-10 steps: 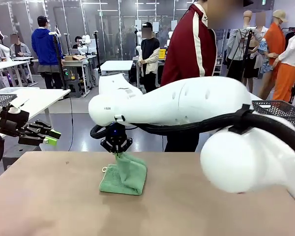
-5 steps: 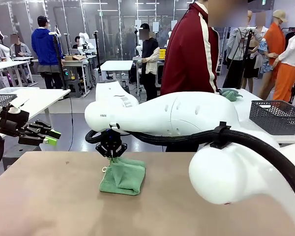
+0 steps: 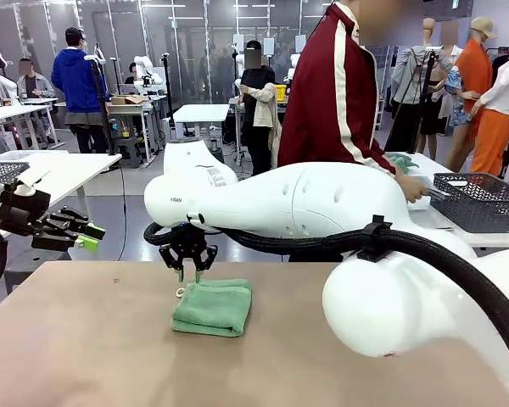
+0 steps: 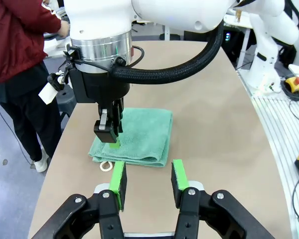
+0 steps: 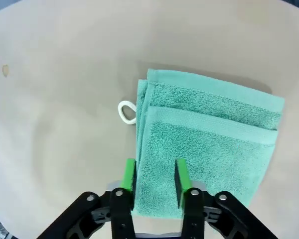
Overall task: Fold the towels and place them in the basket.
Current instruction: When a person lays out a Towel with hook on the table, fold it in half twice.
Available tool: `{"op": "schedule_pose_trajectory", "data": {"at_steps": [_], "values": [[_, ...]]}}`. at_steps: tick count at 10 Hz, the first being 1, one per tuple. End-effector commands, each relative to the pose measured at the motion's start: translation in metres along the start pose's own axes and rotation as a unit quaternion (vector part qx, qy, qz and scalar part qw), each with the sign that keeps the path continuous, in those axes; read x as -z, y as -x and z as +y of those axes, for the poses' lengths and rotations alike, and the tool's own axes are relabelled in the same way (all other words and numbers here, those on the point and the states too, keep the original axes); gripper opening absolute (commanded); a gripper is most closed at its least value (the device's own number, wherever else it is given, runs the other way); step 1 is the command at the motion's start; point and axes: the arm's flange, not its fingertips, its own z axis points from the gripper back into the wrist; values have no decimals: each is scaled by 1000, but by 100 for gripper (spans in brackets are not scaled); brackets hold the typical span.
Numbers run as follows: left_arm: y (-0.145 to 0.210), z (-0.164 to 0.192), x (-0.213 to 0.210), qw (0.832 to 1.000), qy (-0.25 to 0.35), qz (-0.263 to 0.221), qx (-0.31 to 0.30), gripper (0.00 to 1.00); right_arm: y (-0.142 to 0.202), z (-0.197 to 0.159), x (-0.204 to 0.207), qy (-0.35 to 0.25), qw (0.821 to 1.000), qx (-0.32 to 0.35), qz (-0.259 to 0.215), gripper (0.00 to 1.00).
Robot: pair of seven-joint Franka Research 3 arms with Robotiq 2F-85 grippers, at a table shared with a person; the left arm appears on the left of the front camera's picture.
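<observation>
towel in the front view lies folded in a flat packet on the tan table, a bit left of ctr, w/ its pale loop at the left rear corner. right gripper hangs over the towel's rear edge, jaws spread, nothing in them. whether the tips graze the cloth is hard to tell from here. left gripper sits well off at the pic's left edge, beyond the table's rim, pads apart and empty. basket stands on a white side table at far right, well apart from the towel. the person in a dark red jacket leans that way, 1 hand just beside the basket's rim.

left wrist view: left gripper shows 2 green pads parted, bare table btw them, holding nothing. towel lies just past the pads, folded edges and loop nearest. right gripper comes straight down at the towel's left part, 1 green pad tip at cloth level.

right wrist view: right gripper looks straight down, pads apart, released. towel lies flat below, 2 stacked layers visible. it runs under and btw the pads, not pinched. loop sticks out from its left edge onto the table.
</observation>
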Motion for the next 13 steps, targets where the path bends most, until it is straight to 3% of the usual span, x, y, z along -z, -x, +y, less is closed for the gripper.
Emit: {"op": "schedule_pose_trajectory", "data": {"at_steps": [1,4,7,9,13], "values": [[-2,-2,-1,1000,-4,-5,-1,48,17,-2,-17,6,1000,16,-8,47],[-2,-2,-1,1000,-4,-5,-1,48,76,-55,-88,10,1000,-12,-7,47],[-2,-2,-1,1000,-4,-5,-1,48,129,-118,-143,-3,999,-1,-40,47],[-2,-2,-1,1000,-4,-5,-1,48,139,-146,-151,-15,998,4,-62,47],[-2,-2,-1,1000,-4,-5,-1,48,131,-161,-152,-16,998,-13,-58,47]]}}
